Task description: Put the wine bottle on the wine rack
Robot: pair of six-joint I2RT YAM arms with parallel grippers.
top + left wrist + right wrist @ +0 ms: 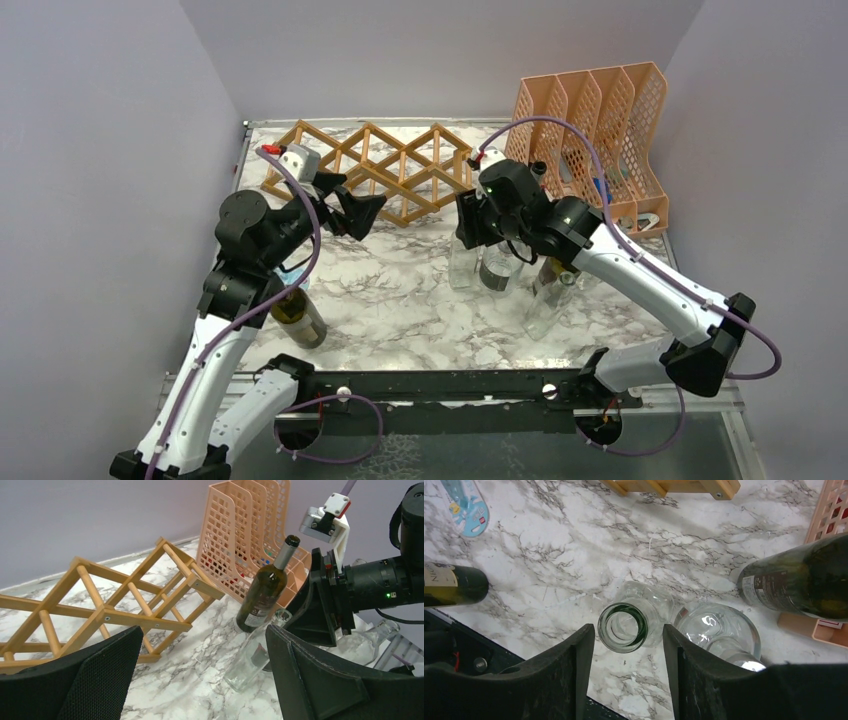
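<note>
The wooden wine rack (375, 170) lies at the back of the marble table; it also shows in the left wrist view (100, 610). A dark wine bottle (298, 315) stands upright at the near left, under my left arm. Another dark bottle (265, 590) stands upright by the peach file holder. My right gripper (626, 636) is half open and points down at a slant, with the mouth of an upright clear bottle (623, 627) between its fingers, not touching. My left gripper (355, 212) is open and empty, raised in front of the rack.
A peach perforated file holder (600, 130) stands at the back right. A second clear bottle (719, 630) stands right beside the first, and a third (545, 300) is under the right arm. A blue flat object (466, 505) lies on the table.
</note>
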